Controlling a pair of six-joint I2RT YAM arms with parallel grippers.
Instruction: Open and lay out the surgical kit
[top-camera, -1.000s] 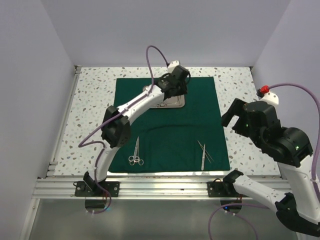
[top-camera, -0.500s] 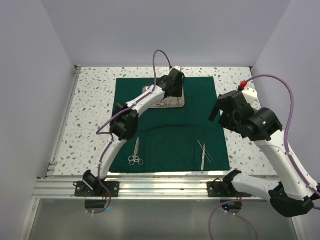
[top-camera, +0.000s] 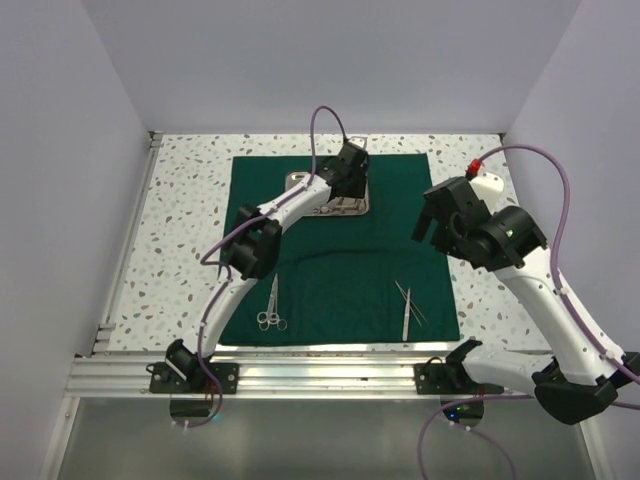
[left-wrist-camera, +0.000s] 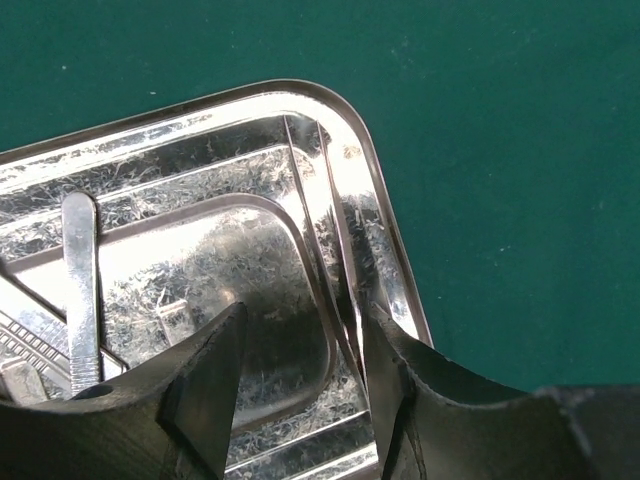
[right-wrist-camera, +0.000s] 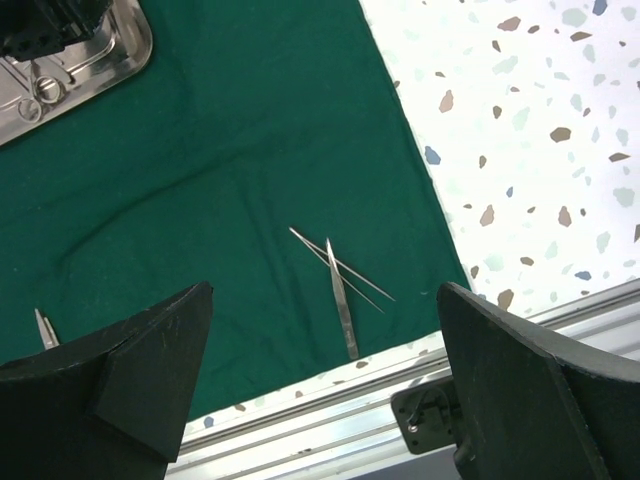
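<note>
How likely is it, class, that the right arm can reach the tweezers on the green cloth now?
Probably yes: the right pincer hangs open above the cloth, the tweezers lie bare near its front edge, and nothing stands between.

The cloth (top-camera: 340, 270) lies spread on the middle of the desk (top-camera: 180, 190). On the cloth, toward 12 o'clock, sits the tray (top-camera: 340, 207), with instruments (left-wrist-camera: 80, 290) lying inside it. The scissors (top-camera: 272, 305) lie on the cloth at 7 o'clock, near its front edge. The tweezers (top-camera: 407, 308) lie crossed at 5 o'clock, well apart from the scissors. The left hand (left-wrist-camera: 303, 350) is over the tray's 2 o'clock corner. The right hand (top-camera: 432, 215) hangs above the cloth's 3 o'clock edge.
</note>
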